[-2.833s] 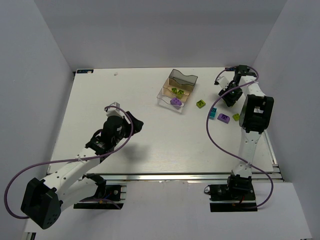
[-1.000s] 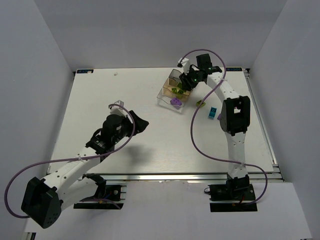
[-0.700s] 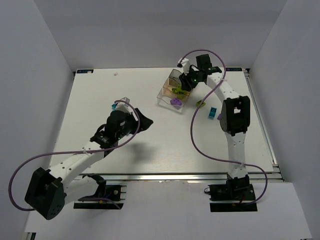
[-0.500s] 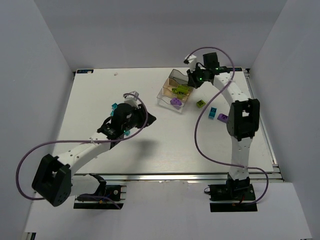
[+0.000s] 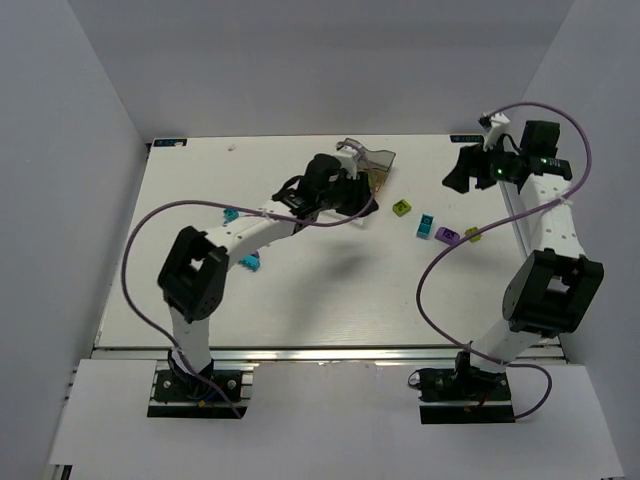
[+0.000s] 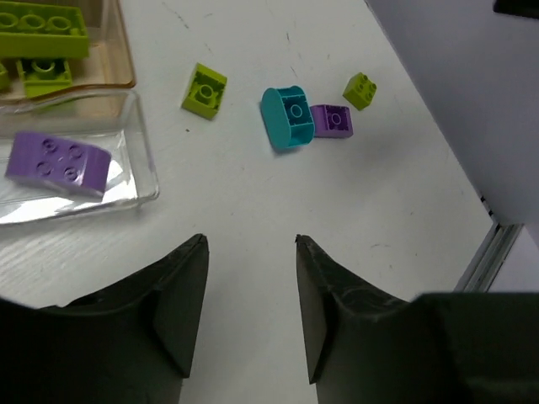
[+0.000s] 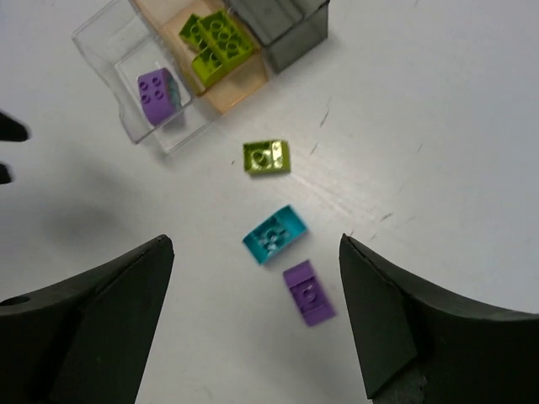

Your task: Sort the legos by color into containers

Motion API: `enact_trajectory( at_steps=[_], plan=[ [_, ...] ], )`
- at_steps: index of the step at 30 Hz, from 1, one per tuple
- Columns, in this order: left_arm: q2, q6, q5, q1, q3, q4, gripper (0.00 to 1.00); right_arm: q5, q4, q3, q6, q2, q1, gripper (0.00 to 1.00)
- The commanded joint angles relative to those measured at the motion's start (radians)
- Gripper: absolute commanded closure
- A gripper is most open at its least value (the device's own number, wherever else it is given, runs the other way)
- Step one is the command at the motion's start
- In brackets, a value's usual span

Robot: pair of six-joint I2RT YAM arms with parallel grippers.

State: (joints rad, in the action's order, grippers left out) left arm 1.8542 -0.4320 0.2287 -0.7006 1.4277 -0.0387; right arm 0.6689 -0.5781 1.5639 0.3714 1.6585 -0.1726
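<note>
**Clear plastic tray part-filled, both tools empty**

The white bench (image 5: 200,320) carries everything. The left arm (image 5: 262,228) stretches to the far middle. The right arm (image 5: 545,215) stands along the right edge.

The tray (image 6: 145,156) lies at the far middle of the bench and has three compartments. Its clear end holds one purple brick (image 7: 156,93). Its brownish middle holds the lime bricks (image 7: 215,38).

The left tool (image 6: 250,244) hangs beside the tray's clear end, jaws spread, nothing between them. The right tool (image 7: 253,244) hovers above the loose pieces, jaws wide apart and empty.

To the right of the tray, the loose lime brick (image 5: 401,208) lies nearest it. Then come the teal brick (image 5: 425,227) and the loose purple brick (image 5: 446,235) just beside each other. The small lime brick (image 5: 472,234) is farthest out.

Well apart on the left of the bench lie a far teal piece (image 5: 231,214) and a near teal piece (image 5: 247,262).
</note>
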Motion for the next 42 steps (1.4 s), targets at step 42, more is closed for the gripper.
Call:
enact_trajectory(
  at_steps=[42],
  plan=[
    [0.767,0.372,-0.248,-0.137,0.754,0.054,0.31,0.273,0.02,-0.334,-0.075,-0.267,-0.171,0.16]
  ],
)
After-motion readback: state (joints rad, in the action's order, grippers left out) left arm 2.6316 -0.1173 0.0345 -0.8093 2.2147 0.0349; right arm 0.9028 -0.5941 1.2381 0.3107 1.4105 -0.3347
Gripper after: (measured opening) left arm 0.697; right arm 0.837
